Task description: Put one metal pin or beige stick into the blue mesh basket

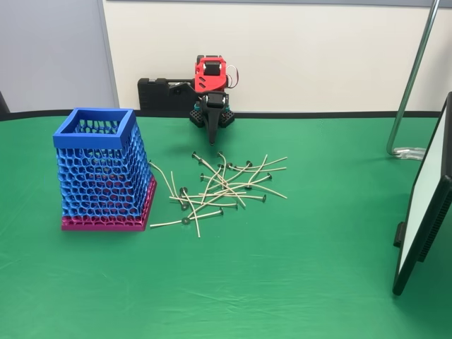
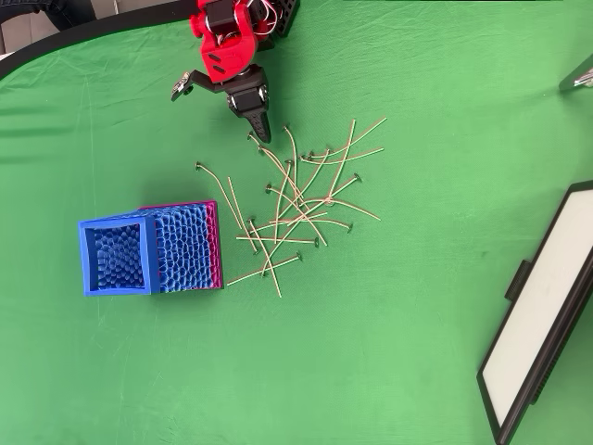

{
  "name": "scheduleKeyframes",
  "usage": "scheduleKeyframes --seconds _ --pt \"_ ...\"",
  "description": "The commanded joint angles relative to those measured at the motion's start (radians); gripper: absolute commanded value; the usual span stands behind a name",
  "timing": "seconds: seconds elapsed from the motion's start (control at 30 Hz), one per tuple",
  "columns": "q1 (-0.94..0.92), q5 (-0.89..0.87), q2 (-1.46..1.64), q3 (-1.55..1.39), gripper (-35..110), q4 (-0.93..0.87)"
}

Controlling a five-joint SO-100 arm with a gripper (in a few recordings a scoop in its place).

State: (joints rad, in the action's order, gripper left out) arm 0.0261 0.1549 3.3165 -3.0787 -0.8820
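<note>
Beige sticks (image 1: 226, 187) are seen scattered in a tangled heap on the green surface (image 1: 282, 282), just right of the blue mesh basket (image 1: 95, 121) in the fixed view. The gripper (image 2: 262, 133) is poised at the heap's far edge, jaws apparently pressed together and holding nothing. Individual sticks are hard to separate where they overlap.

Green cloth table (image 1: 282, 282); cream wall (image 1: 318, 49) behind; grey panel (image 1: 49, 49) left; metal pole (image 1: 413, 78) right.

A green cloth table (image 1: 282, 282) is filling most of the frame. A black-framed white panel (image 1: 424, 212) is standing at the right edge, and a metal pole (image 1: 409, 78) is rising at upper right.
</note>
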Motion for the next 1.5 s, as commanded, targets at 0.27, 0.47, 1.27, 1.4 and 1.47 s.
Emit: scheduleKeyframes --seconds 0.27,0.47,1.27,1.4,1.47 --pt "-0.006 -0.021 0.008 -0.003 1 0.009" --pt "-0.006 -0.021 0.008 -0.003 1 0.009" --pt "-0.020 -0.015 -0.032 0.005 1 0.043" --pt "-0.035 -0.009 -0.123 0.025 1 0.107" --pt "-0.040 -0.012 -0.160 0.054 1 0.110"
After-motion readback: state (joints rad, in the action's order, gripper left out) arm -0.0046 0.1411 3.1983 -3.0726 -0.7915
